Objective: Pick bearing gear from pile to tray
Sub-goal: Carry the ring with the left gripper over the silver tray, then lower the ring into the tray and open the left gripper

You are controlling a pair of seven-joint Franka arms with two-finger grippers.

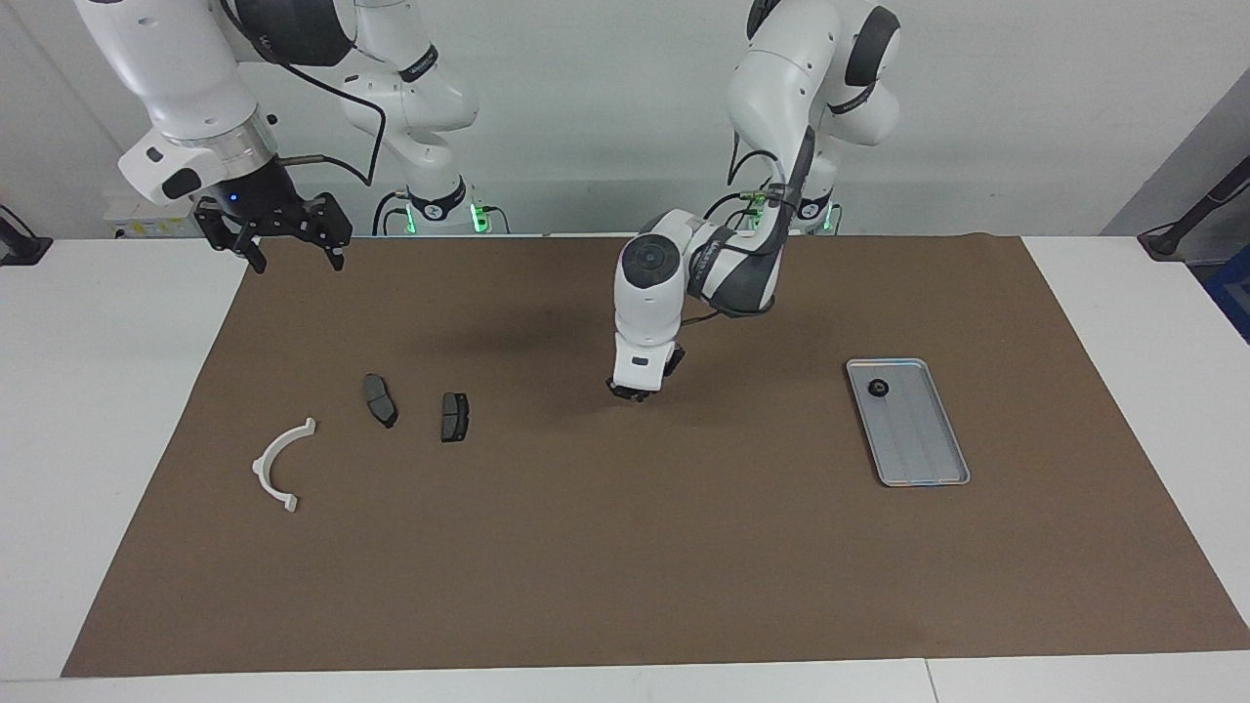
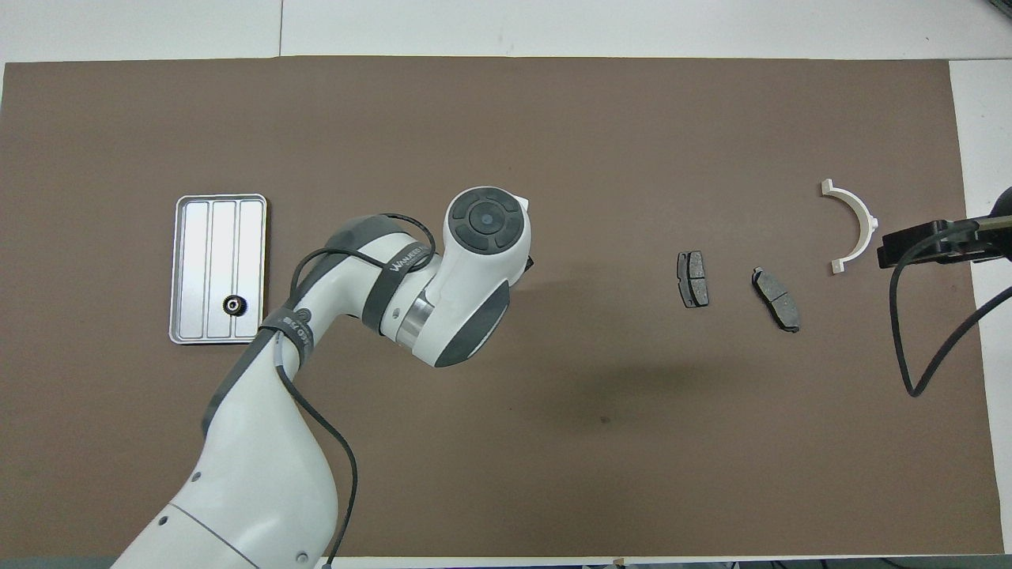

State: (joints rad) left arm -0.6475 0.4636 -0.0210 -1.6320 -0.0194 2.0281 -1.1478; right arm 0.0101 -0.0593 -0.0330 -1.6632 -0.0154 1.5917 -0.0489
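1. I use the tray [image 1: 935,459] as my landmark. It lies flat on the brown mat [image 1: 625,547] toward the left arm's end of the bench [image 1: 107,391], long side running away from the robots.
2. One bearing gear [image 1: 878,389], small, black and round, sits inside the tray near the corner closest to the robots. In the overhead view it shows a pale centre [image 2: 232,305].
3. Left end effector [image 1: 637,391]: hanging low over bare mat, well apart from the tray toward the right arm's end. The wrist points straight down. Its fingers are mostly hidden under the wrist; they are closed on something, but I cannot tell what.
4. Right end effector [image 1: 290,256]: raised over the mat's short edge at the right arm's end, well apart from the tray. Fingers spread wide, nothing between them. This arm waits.
5. Remainder of the pile, all well apart from the tray toward the right arm's end: two dark grey plates, one [image 1: 455,417] closer to the tray, the other [image 1: 381,400] just beside it; then a white arc bracket [image 1: 278,467] farthest from the tray, curved ends pointing toward the tray's end.
6. Plates and bracket lie flat on the mat, none touching.
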